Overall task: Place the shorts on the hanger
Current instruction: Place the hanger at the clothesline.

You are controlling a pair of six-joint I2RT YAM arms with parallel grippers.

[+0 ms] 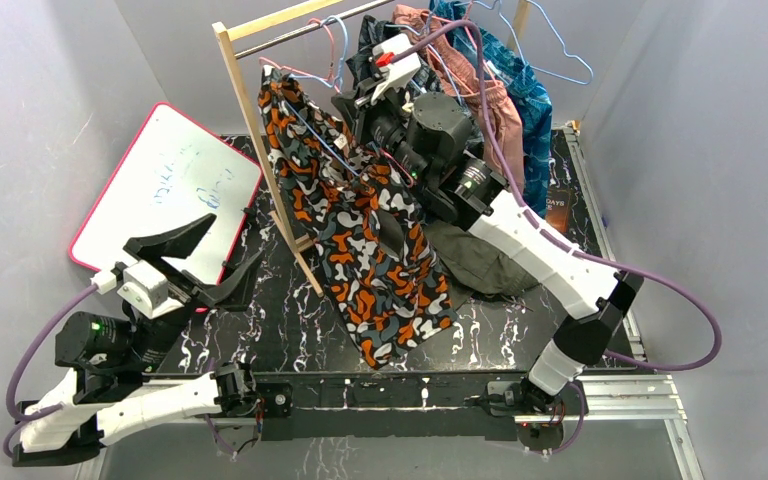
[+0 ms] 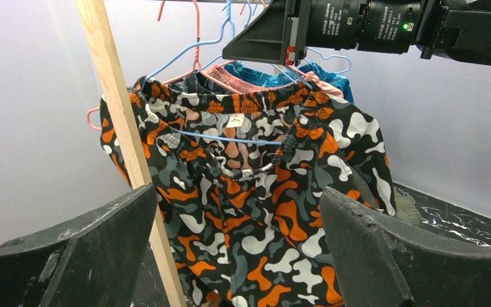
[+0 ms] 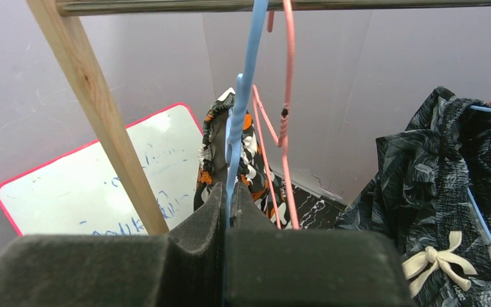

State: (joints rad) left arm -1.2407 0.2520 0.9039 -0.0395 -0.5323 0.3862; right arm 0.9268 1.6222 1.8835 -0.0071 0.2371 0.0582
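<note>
Hanging the shorts [image 1: 380,260]: your right gripper [image 3: 225,198] clamps the hanger [image 3: 241,96], left gripper [image 1: 210,262] gapes empty; confirm it seats over the rail [image 3: 358,5] before releasing.

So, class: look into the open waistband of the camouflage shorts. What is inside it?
The bottom wire of the hanger crosses inside the shorts, just below a small white label. Where the wire's ends go cannot be seen: the gathered waistband covers them.

orange-black camouflage shorts [image 2: 262,211], light-blue hanger [image 3: 240,115], pink-edged whiteboard [image 1: 165,190]
</note>
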